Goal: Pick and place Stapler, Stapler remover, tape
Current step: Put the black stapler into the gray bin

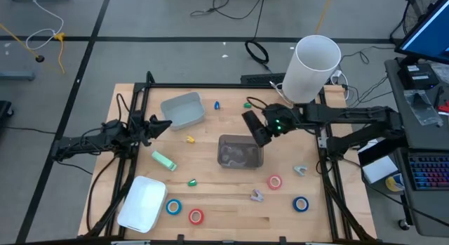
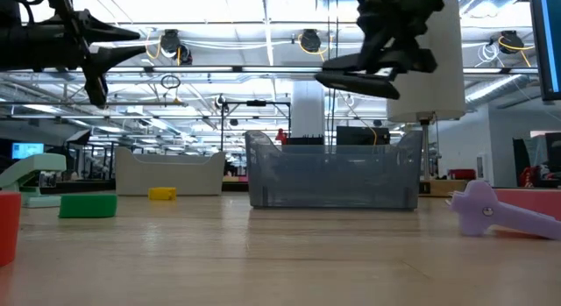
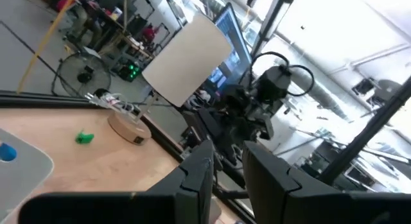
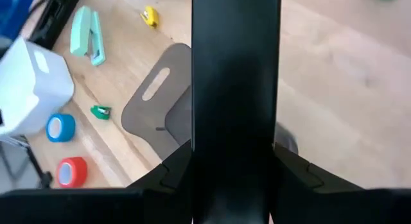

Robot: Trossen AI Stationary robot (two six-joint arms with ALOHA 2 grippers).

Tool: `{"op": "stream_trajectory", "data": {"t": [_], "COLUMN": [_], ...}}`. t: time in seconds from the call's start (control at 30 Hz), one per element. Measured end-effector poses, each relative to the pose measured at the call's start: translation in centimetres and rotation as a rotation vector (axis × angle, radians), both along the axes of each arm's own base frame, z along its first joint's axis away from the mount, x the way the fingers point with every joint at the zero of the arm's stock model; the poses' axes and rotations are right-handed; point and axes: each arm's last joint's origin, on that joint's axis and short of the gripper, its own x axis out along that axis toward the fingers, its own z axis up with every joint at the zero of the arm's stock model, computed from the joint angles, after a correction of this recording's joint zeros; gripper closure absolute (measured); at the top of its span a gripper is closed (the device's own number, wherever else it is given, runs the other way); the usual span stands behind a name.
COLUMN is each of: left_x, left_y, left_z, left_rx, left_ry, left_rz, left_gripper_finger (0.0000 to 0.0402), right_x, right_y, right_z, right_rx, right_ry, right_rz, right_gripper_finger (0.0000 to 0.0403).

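The mint-green stapler (image 1: 163,161) lies flat on the table, near-left of the grey bin (image 1: 240,151). Two blue tape rolls (image 1: 173,206) (image 1: 300,203) and two red ones (image 1: 196,216) (image 1: 274,181) lie flat near the near edge. A purple staple remover (image 1: 257,196) lies between them and shows as the purple piece (image 2: 491,209) in the low view. My right gripper (image 1: 252,129) hangs above the bin's far rim and holds a long black object. My left gripper (image 1: 158,126) is open, raised over the table's left part, far-left of the stapler.
A blue-grey tray (image 1: 182,110) sits far left and a white bin (image 1: 142,203) near left. A tall white cylinder (image 1: 312,68) stands at the far right. A pale clip (image 1: 300,170) and small green (image 1: 191,182), yellow (image 1: 189,139) and blue (image 1: 217,104) pieces are scattered about.
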Motion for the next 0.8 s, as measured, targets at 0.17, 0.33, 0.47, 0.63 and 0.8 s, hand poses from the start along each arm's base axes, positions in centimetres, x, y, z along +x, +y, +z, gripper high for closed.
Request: {"op": "stream_trajectory", "data": {"t": [0.17, 0.33, 0.47, 0.63, 0.8], "left_x": [-0.1, -0.3, 0.0, 1.3, 3.7], "left_y": [0.2, 0.2, 0.2, 0.3, 0.5], "left_z": [0.3, 1.2, 1.7, 3.3, 5.9], "left_rx": [-0.026, 0.039, 0.102, 0.169, 0.29], "left_ry": [-0.04, -0.11, -0.128, -0.035, 0.139], "left_rz": [0.055, 0.079, 0.102, 0.115, 0.118], "left_gripper_finger": [0.0316, 0.0316, 0.0316, 0.0316, 0.0316], "right_x": [1.5, 2.7, 3.6, 4.3, 4.5], "right_y": [-0.4, -0.6, -0.7, -0.7, -0.7], "right_z": [0.9, 1.5, 1.6, 1.6, 1.6], "right_rx": [-0.09, -0.158, -0.19, -0.218, -0.224], "right_ry": [0.045, 0.073, 0.077, 0.067, 0.06], "right_rz": [0.115, 0.165, 0.202, 0.233, 0.24], "right_gripper_finger": [0.0274, 0.0274, 0.0274, 0.0274, 0.0274]}}
